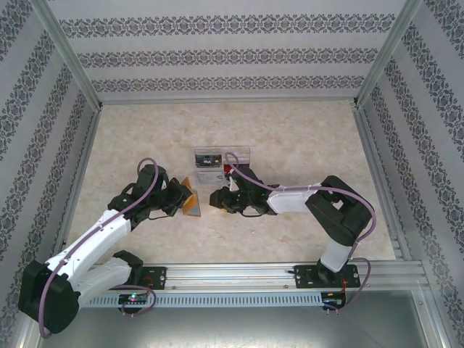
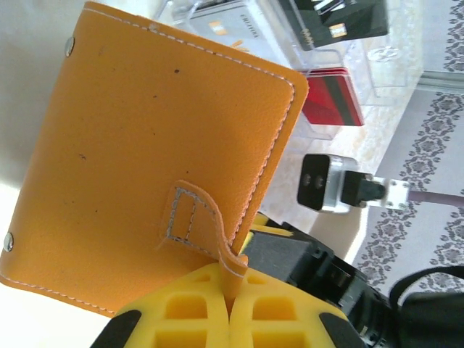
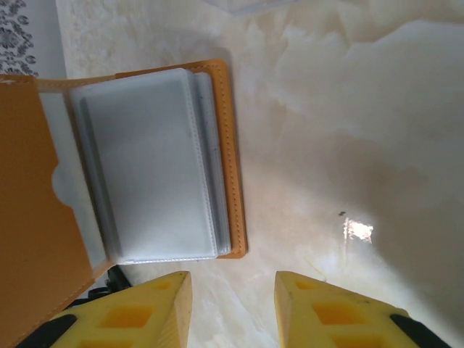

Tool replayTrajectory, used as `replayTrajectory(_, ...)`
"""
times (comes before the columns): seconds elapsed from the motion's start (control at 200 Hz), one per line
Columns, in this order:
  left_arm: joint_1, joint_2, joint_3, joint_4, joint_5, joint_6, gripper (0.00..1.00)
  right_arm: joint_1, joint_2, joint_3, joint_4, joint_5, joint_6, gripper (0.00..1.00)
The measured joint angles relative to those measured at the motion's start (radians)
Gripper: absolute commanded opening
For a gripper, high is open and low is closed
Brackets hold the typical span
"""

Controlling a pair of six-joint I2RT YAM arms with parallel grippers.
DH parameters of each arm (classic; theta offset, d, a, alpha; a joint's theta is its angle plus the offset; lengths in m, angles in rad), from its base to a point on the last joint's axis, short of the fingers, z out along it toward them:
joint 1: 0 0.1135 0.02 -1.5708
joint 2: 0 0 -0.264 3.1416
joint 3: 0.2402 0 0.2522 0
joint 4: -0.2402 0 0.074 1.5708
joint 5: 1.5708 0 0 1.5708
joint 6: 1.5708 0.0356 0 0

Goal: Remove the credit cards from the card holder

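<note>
The orange-tan card holder (image 2: 145, 159) hangs open over the table, held up by my left gripper. My left gripper (image 2: 232, 297) is shut on its closing strap, at the holder's left side (image 1: 174, 196). In the right wrist view the grey-blue pocket sleeves (image 3: 145, 167) face me, and I cannot tell whether any card is inside. My right gripper (image 3: 232, 308) is open just right of the holder (image 1: 217, 197), low over bare table, with nothing between its fingers. A red credit card (image 2: 333, 98) and a dark one (image 2: 341, 22) lie in the clear tray.
The clear plastic compartment tray (image 1: 221, 161) sits just behind both grippers, mid-table. Patterned walls and metal frame posts enclose the table on three sides. The marble tabletop (image 1: 304, 138) stretches to the right and far side.
</note>
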Motion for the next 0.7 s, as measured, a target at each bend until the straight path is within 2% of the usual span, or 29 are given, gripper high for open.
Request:
replayTrajectory(0.23, -0.048, 0.061, 0.053, 0.083, -0.005, -0.050, 0.00, -0.052, -0.030, -0.073, 0.035, -0.009, 0.013, 0.39)
replayTrajectory(0.52, -0.230, 0.255, 0.116, 0.243, -0.035, -0.130, 0.00, -0.203, -0.294, -0.249, -0.032, -0.010, -0.017, 0.39)
replayTrajectory(0.699, -0.274, 0.325, 0.131, 0.329, -0.035, -0.163, 0.00, -0.247, -0.404, -0.293, -0.116, -0.010, -0.056, 0.39)
